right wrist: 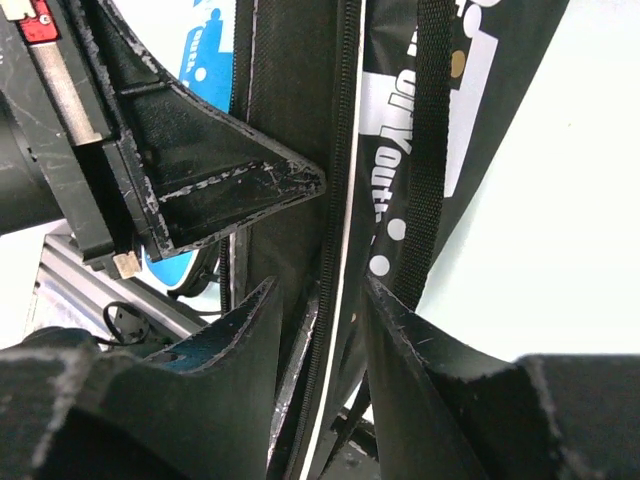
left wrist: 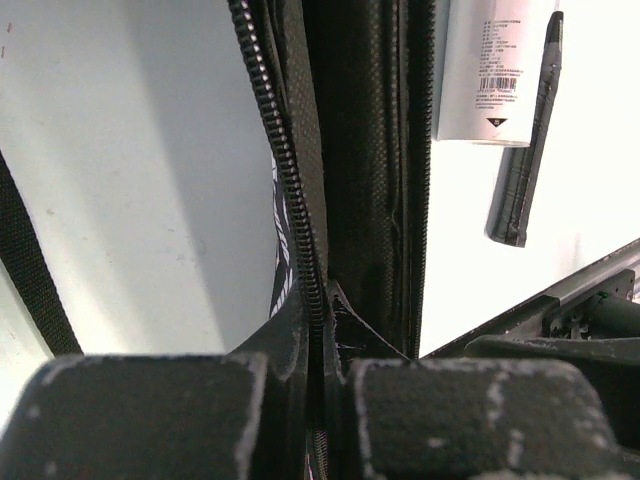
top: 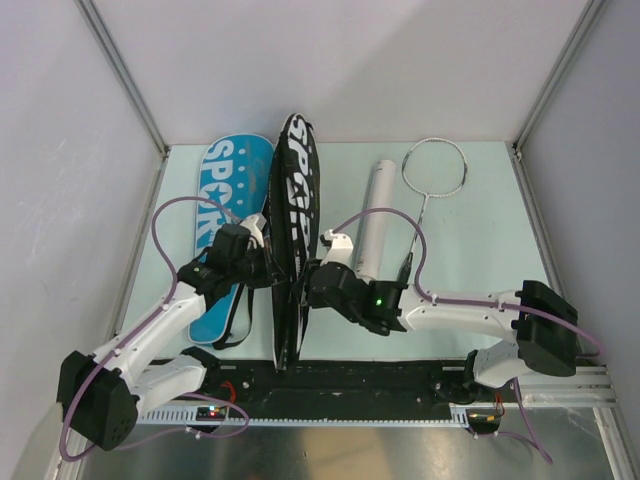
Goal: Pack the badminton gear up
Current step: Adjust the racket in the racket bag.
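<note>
Two grippers are meeting at the black cover [top: 296,200], which is standing on edge between them. Nearest, the left gripper [left wrist: 325,365] is pinching its zippered edge, jaws fully closed on it. The right gripper [right wrist: 320,292] is straddling the same cover with jaws partly spread, the cover's edge sitting in the gap. Farther back, the blue cover [top: 225,190] is lying flat to the left, and the white tube [top: 375,215] and silver racket [top: 435,165] are lying to the right.
</note>
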